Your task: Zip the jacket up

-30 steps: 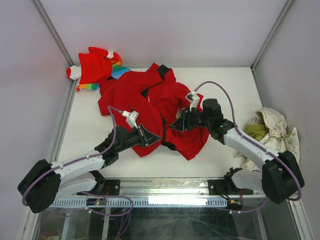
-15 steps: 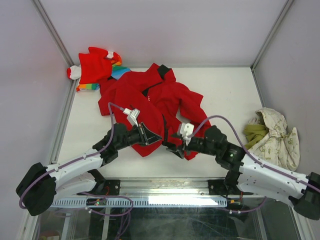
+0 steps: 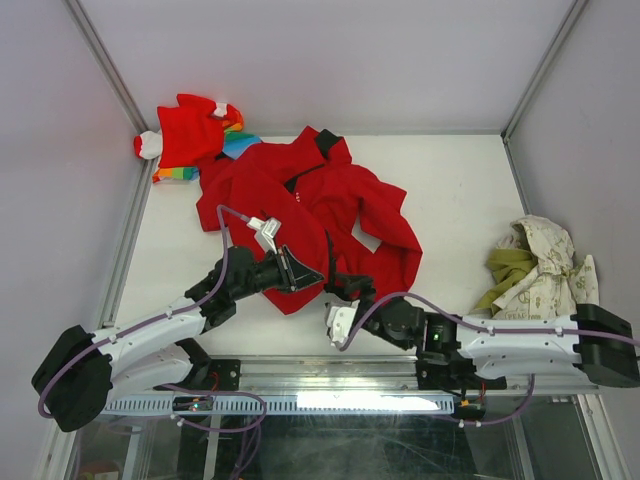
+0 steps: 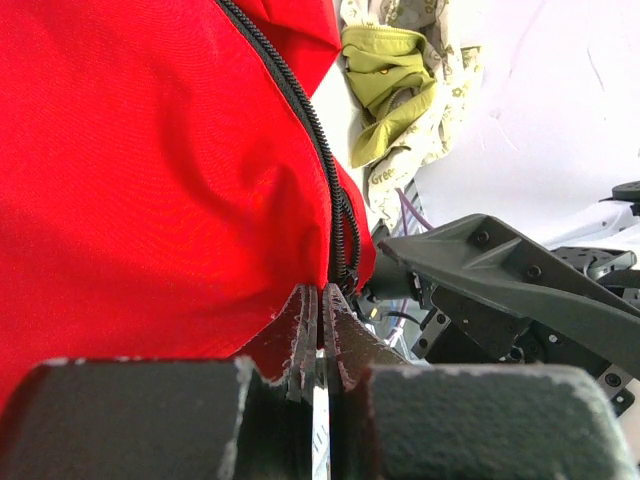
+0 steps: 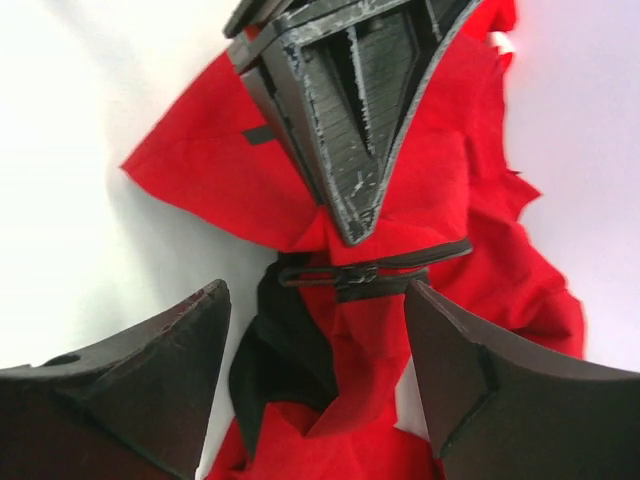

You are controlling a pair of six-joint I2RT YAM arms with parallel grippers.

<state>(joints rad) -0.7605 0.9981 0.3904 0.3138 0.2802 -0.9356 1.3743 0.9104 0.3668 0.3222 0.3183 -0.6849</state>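
The red jacket [image 3: 300, 195] lies crumpled mid-table, its dark zipper [image 4: 305, 120] running down to the near hem. My left gripper [image 3: 306, 276] is shut on that hem beside the zipper's lower end; in the left wrist view its fingertips [image 4: 300, 318] pinch the red cloth. My right gripper [image 3: 347, 286] is open and empty, well above the table at the near edge, facing the same hem. In the right wrist view the zipper slider [image 5: 357, 275] and black lining lie just beyond its spread fingers [image 5: 170, 360], right under the left gripper's fingers [image 5: 350, 120].
A smaller red garment with rainbow stripes and white cuffs [image 3: 190, 135] lies at the back left corner. A cream and olive-green cloth [image 3: 535, 265] sits at the right wall, also in the left wrist view [image 4: 395, 80]. The metal frame rail [image 3: 330, 372] runs along the near edge.
The right arm has pulled off the jacket's middle, swung along the near edge, and now points its open gripper at the hem. The jacket's right side has spread out. The left gripper holds still.
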